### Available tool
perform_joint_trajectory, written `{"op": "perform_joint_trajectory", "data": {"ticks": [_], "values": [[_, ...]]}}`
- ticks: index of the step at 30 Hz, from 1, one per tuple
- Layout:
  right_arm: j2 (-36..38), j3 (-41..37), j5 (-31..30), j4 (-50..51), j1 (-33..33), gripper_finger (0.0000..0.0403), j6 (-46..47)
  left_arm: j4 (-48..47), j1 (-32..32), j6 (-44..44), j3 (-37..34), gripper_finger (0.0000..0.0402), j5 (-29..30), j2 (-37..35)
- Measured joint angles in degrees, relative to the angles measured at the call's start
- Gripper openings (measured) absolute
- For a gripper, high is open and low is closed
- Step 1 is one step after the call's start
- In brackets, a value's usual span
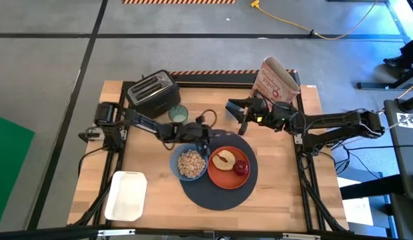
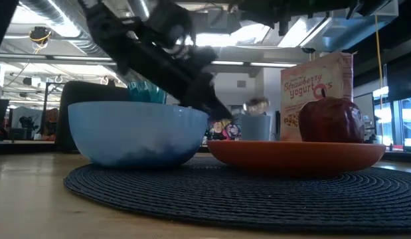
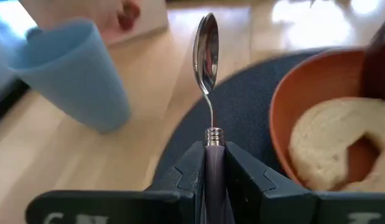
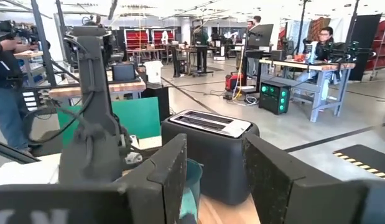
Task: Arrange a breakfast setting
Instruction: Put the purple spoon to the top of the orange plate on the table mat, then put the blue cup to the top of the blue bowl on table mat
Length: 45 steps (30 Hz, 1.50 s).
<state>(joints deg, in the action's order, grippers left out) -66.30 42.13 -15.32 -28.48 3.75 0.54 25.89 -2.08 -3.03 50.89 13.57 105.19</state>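
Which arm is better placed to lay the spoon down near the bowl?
The left. Its gripper is already shut on the metal spoon, above the mat near the blue bowl. The right gripper is open, empty and farther back.

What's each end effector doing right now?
Left end effector: closed on the metal spoon.
Right end effector: open, empty, raised near the cereal box.

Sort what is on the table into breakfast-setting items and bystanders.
Breakfast setting:
large dark blue-grey round mat
small blue bowl of cereal
orange plate with bagel and red apple
translucent green tumbler
metal spoon, held by left gripper

Bystanders:
black toaster
white rectangular tray
cereal box
right gripper, hovering empty
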Motion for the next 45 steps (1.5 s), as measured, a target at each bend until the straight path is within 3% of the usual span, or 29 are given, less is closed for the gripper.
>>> {"op": "perform_joint_trajectory", "data": {"ticks": [8,12,15,26,37,45], "values": [[0.0,0.0,-0.08,3.12,0.0,0.0145,-0.78,-14.49,-1.04,6.44,8.52,0.005,-3.62,5.13],[0.0,0.0,-0.09,3.4,0.0,0.0145,-0.87,-18.14,-1.88,11.58,9.18,0.005,-4.76,5.11],[0.1,0.0,-0.1,3.31,0.0,0.0145,-0.87,-20.01,-2.8,16.11,9.18,0.005,-8.87,5.15],[0.17,0.0,-0.1,2.65,0.0,0.0145,-0.85,-21.29,-3.31,17.92,9.14,0.0054,-10.54,5.55],[0.17,0.0,-0.09,3.04,0.0,0.0145,-1.03,-20.61,-3.56,17.92,9.14,0.014,-9.57,5.55],[0.17,0.0,-0.08,3.07,0.0,0.0145,-1.05,-20.57,-3.7,14.68,9.09,0.0153,-7.36,0.56]]}}
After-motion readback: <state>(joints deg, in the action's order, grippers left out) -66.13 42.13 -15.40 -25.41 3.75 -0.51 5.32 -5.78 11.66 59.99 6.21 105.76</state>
